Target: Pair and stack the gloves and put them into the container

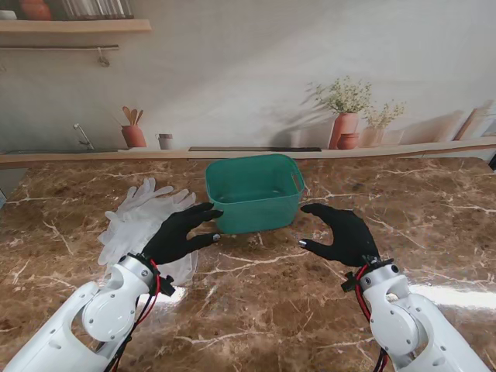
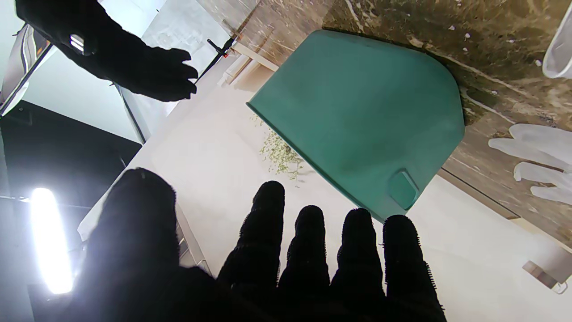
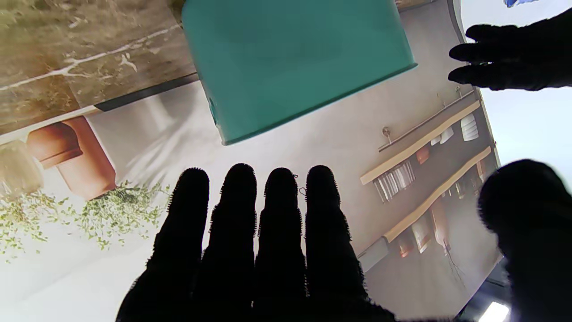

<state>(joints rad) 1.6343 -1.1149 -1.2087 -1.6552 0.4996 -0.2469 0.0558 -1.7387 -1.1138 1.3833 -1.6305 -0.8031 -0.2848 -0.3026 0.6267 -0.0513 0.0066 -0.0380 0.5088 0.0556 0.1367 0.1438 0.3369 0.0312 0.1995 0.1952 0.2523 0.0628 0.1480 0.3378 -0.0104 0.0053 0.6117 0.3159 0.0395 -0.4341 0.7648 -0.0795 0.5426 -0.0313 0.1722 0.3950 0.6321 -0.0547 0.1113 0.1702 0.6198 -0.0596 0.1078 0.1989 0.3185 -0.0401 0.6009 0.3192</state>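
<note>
A teal plastic container [image 1: 254, 192] stands on the marble table, its inside looking bare; it also fills part of the left wrist view [image 2: 362, 116] and the right wrist view [image 3: 290, 58]. White translucent gloves [image 1: 138, 217] lie in a loose pile to its left, and their fingers show at the edge of the left wrist view [image 2: 536, 156]. My left hand [image 1: 180, 232], in a black glove, hovers open between the pile and the container's near left corner. My right hand [image 1: 341, 232] hovers open just right of the container's near right corner. Neither hand holds anything.
The brown marble table [image 1: 256, 310] runs back to a wall with a printed kitchen backdrop: potted plants [image 1: 346, 116], a utensil pot [image 1: 133, 133] and a shelf [image 1: 74, 25]. A bright reflection [image 1: 453, 294] lies on the table near my right forearm.
</note>
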